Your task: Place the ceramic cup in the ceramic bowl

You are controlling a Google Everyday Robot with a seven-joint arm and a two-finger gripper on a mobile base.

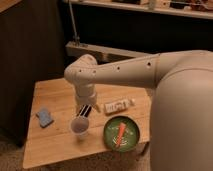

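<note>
The ceramic cup point(79, 125), a small pale tumbler, stands upright near the middle of the wooden table point(55, 145). My gripper point(84, 114) points straight down from the arm's wrist and ends well above the height of the cup's rim. It neither touches nor holds the cup. The ceramic bowl point(131, 141), a shallow dark green dish, sits on the table to the right of the cup, a short gap away. An orange stick-like item point(121, 132) lies inside the bowl.
A blue sponge-like block point(45, 117) lies at the table's left. A white packet point(118, 106) lies behind the bowl. My own large pale body fills the right side of the view. Dark cabinets stand behind and to the left of the table.
</note>
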